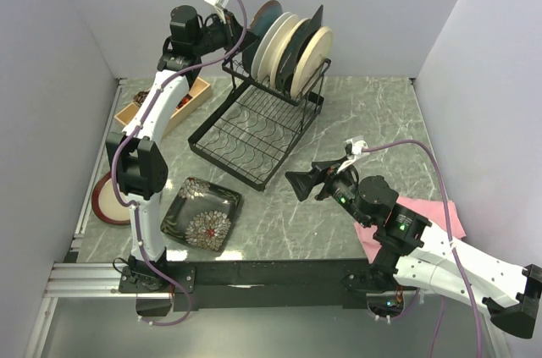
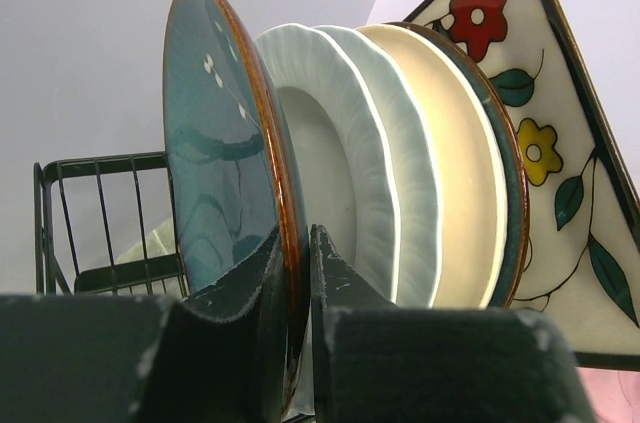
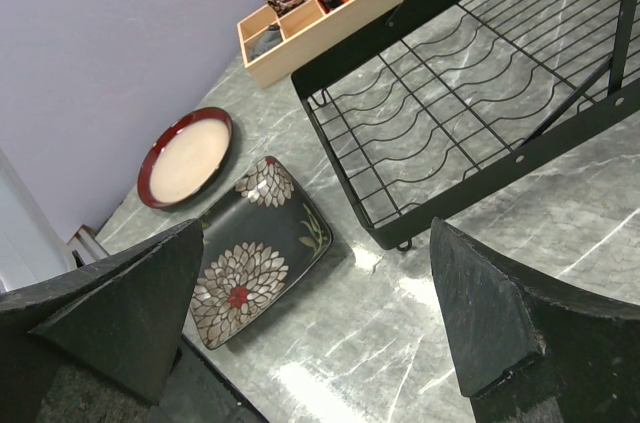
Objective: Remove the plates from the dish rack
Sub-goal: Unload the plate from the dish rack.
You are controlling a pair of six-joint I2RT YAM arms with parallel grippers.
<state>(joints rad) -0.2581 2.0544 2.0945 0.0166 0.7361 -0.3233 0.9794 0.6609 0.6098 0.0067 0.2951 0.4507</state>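
Grey-green marbled table (image 1: 373, 121) spreads under and ahead of the right pincer (image 3: 318, 243). Plain pale lilac walls (image 1: 51, 62) close it in left, right and beyond. Soft even light; glossy glare patches just below pincer.

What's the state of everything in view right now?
left end effector: shut on teal plate rim
teal plate: upright in rack, end slot
white and cream round plates: upright in rack
cream square plate: on edge in rack, far end
dish rack: upper frame loaded
black square plate: flat on table
red-rimmed tan plate: flat on table
right end effector: open, holding nothing
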